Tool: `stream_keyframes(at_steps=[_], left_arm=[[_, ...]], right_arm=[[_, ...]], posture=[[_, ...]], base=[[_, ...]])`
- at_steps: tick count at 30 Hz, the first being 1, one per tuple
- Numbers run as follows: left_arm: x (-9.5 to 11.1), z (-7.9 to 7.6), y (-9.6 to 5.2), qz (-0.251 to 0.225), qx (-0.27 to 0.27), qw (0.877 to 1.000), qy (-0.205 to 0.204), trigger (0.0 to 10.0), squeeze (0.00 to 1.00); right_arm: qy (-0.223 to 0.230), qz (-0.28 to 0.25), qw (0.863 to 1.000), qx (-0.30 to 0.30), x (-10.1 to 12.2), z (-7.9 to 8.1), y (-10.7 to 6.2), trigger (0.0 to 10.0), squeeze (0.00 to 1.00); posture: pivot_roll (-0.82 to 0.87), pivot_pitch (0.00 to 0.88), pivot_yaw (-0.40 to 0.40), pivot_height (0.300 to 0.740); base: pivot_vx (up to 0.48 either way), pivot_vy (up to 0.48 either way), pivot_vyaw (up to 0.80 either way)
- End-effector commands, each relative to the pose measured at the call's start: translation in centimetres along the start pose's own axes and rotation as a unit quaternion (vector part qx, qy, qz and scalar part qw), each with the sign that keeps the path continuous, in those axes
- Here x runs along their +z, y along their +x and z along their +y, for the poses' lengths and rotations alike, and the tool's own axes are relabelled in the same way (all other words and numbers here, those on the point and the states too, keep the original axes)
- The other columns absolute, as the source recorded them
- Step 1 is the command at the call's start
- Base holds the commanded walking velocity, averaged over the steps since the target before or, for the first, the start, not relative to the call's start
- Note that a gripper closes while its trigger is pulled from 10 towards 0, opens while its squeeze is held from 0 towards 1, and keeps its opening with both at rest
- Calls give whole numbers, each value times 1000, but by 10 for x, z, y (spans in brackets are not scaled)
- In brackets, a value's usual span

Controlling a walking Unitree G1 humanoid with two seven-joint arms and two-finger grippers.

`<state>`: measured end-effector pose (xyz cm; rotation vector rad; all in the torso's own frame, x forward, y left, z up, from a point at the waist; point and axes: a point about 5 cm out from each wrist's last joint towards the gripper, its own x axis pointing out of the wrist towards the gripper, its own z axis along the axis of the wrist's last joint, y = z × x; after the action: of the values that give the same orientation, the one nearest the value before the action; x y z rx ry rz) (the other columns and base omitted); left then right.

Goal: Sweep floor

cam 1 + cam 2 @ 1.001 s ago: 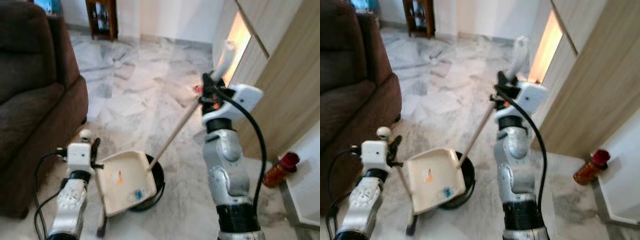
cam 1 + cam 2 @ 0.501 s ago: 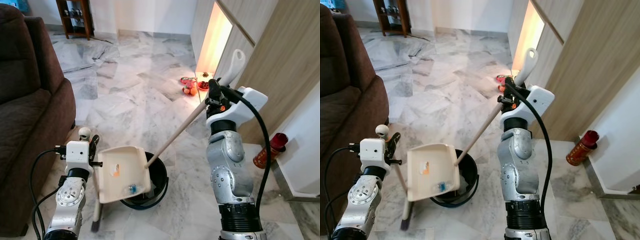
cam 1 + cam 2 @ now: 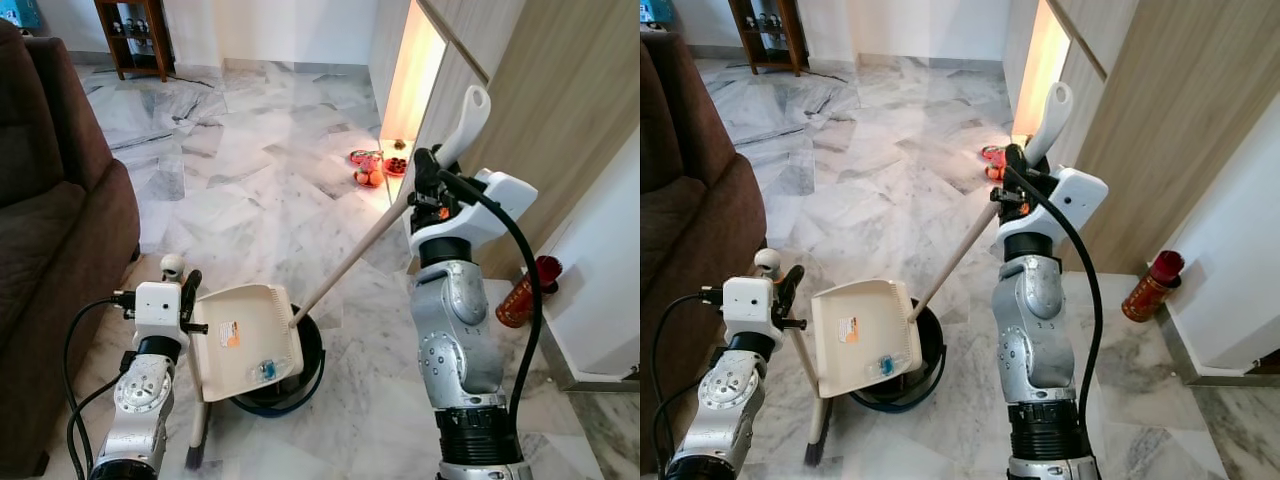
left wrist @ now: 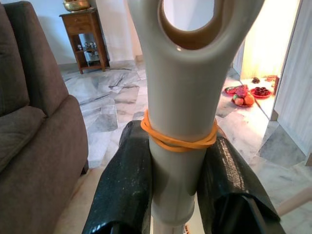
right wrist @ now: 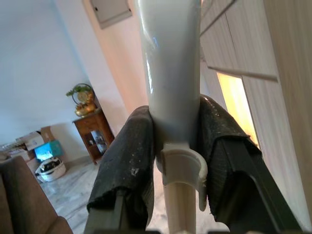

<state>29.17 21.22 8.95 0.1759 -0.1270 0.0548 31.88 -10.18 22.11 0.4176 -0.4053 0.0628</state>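
The left claw (image 4: 175, 195) clamps the broom handle (image 4: 181, 122) beside the brown sofa (image 3: 50, 250); the cream dustpan (image 3: 248, 340) tilts over a black bucket (image 3: 300, 372), its long handle (image 3: 350, 262) gripped by the right claw (image 3: 425, 190) farther off.

Open marble floor (image 3: 250, 170) fills the upper centre, while the brown sofa (image 3: 50, 220) walls off the left edge, the black bin (image 3: 300, 370) sits at lower centre, and wooden cabinets (image 3: 560, 110) with a red bottle (image 3: 522, 292) crowd the right.
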Motion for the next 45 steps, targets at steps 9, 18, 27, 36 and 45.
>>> stream_keyframes(at_steps=[9,18,27,36,45], left_arm=[[10,-1,2,-28,-4,1000,-1,10000,0],[10,-1,2,-27,-2,1000,-1,10000,0],[10,-1,3,-27,-3,1000,-1,10000,0],[10,-1,3,-29,-4,1000,-1,10000,0],[11,-1,4,-30,-4,1000,-1,10000,0]], right_arm=[[-15,-107,993,51,34,26,1,10000,0],[-17,-101,993,57,30,27,0,10000,0],[-15,-95,994,56,28,27,0,10000,0],[-14,-92,994,54,27,26,1,10000,0],[-13,-91,994,54,27,26,1,10000,0]], posture=[[84,53,-40,740],[84,52,-41,740],[84,50,-41,740],[84,45,-40,740],[85,42,-39,740]], base=[[0,0,0],[0,0,0],[0,0,0],[221,0,0],[430,0,0]])
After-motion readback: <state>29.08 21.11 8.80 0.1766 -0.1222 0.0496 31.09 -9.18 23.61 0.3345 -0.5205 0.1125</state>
